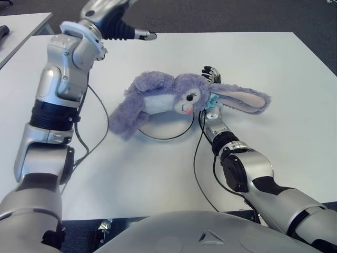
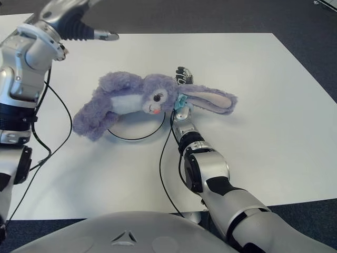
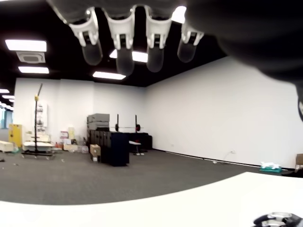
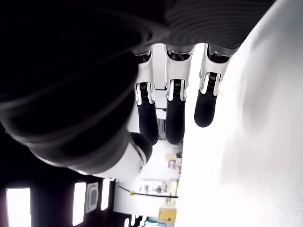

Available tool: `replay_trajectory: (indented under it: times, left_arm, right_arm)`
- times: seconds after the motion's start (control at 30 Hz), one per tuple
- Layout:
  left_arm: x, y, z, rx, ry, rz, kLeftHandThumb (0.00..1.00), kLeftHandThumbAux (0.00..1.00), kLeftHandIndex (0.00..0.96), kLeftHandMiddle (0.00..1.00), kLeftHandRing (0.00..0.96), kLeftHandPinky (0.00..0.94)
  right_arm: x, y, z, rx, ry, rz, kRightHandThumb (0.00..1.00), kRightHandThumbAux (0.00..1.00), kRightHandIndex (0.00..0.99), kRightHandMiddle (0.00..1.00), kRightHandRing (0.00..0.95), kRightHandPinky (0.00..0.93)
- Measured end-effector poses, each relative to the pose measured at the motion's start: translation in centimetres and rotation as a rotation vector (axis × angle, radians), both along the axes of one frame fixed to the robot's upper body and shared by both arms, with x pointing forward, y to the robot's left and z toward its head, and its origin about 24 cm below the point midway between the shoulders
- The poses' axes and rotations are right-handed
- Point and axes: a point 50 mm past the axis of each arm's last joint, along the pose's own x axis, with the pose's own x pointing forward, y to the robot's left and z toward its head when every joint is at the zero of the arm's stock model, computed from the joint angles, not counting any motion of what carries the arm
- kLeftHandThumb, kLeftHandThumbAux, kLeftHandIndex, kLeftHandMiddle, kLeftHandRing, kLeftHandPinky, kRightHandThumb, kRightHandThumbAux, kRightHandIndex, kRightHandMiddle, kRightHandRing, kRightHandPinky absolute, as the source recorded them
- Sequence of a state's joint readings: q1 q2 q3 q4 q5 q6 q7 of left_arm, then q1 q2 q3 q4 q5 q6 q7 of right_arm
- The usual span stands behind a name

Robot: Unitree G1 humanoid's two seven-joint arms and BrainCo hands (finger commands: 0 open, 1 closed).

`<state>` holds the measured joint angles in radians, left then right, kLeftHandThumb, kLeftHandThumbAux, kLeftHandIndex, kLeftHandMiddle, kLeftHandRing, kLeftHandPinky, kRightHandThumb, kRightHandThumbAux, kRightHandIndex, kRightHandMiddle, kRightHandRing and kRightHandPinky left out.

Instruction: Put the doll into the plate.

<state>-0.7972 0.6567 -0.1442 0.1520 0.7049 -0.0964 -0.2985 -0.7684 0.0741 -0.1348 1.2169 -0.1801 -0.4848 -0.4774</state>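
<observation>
— What lies in front of you?

— A broad white table (image 1: 274, 68), and on it a soft purple plush rabbit doll (image 1: 174, 97) with a white belly and long pink-lined ears. It sprawls on its side over a flat white plate with a dark rim (image 1: 167, 130), mostly covering it — the head and ears hang past the rim toward my right hand (image 1: 211, 92).

— And your hands?

— My right hand sits just beside the doll's head, under the ear. From the eye views I cannot tell whether it touches the plush, but my wrist view shows the fingers (image 4: 173, 116) extended and apart, holding nothing. My left hand (image 1: 138, 33) is raised at the table's far edge, well apart from the doll; its fingers (image 3: 124, 47) hang loose and empty.

— How would the doll handle?

— I judge it light and floppy — it should squash under any pinch, and an ear would only stretch and let the body swing. The torso or the thick neck seems the surer place to take hold, if I need to nudge it fully onto the plate.
</observation>
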Motion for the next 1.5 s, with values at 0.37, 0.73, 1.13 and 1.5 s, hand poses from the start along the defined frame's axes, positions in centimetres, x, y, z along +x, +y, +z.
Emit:
replay_trajectory:
  times: [0.37,0.73,1.13,1.5]
  left_arm:
    - [0.1,2.3,1.8,-0.016,-0.041,0.056,0.000,0.276,0.000,0.049,0.026,0.000]
    - [0.1,4.4,2.3,-0.112,-0.038,0.085,0.000,0.338,0.000,0.057,0.025,0.000]
    - [1.1,7.3,0.6,-0.308,0.028,0.107,0.000,0.398,0.000,0.032,0.000,0.000]
    - [2.0,7.9,-2.2,-0.517,0.054,0.083,0.000,0.405,0.000,0.022,0.000,0.000]
  right_arm:
    - [0.0,0.0,0.0,0.000,0.000,0.001,0.667,0.894,0.247,0.295,0.261,0.233]
    - [0.0,0.0,0.0,0.001,0.000,0.002,0.654,0.903,0.245,0.291,0.255,0.220]
    - [0.0,0.0,0.0,0.003,0.001,0.007,0.646,0.903,0.239,0.290,0.260,0.235]
    - [0.0,0.0,0.0,0.003,0.001,0.004,0.615,0.903,0.239,0.286,0.260,0.237]
